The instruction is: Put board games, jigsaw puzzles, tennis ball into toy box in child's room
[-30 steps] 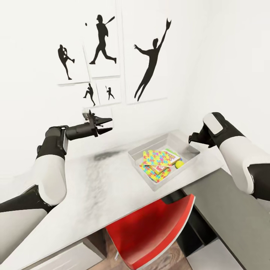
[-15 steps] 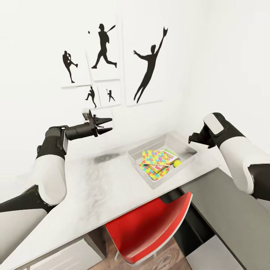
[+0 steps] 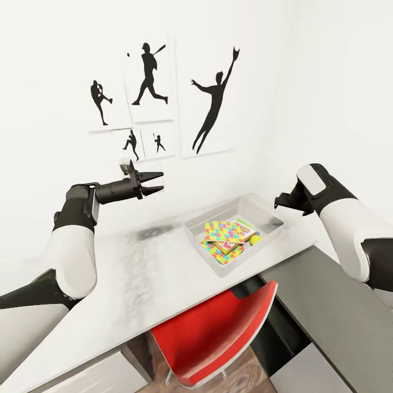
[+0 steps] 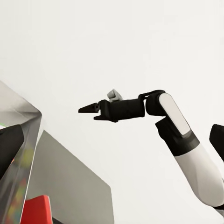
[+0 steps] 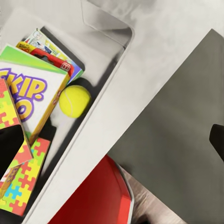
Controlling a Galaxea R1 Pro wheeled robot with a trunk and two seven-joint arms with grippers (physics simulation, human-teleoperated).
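Note:
The toy box (image 3: 215, 213) sits on the table (image 3: 142, 273) towards its right end. Inside lie the two jigsaw puzzles (image 3: 222, 231), one over the board games, the other under them; the SKIP-BO box (image 5: 35, 91) rests on a pale green box (image 5: 51, 49). The tennis ball (image 3: 255, 239) (image 5: 74, 101) lies beside them against the tray wall. My left gripper (image 3: 156, 183) hangs open and empty above the table, left of the tray. At the tray's far right corner my right gripper (image 3: 278, 202) (image 4: 91, 112) hovers open and empty. The bed is out of view.
A red chair (image 3: 218, 327) is tucked under the table's front edge. The lower dark grey side unit (image 3: 333, 305) joins the table on the right. Baseball silhouette posters (image 3: 147, 71) hang on the white wall behind.
The head view has shifted slightly, so the tray and posters sit a little further left. Both arms hold the same pose and nothing in the tray has moved.

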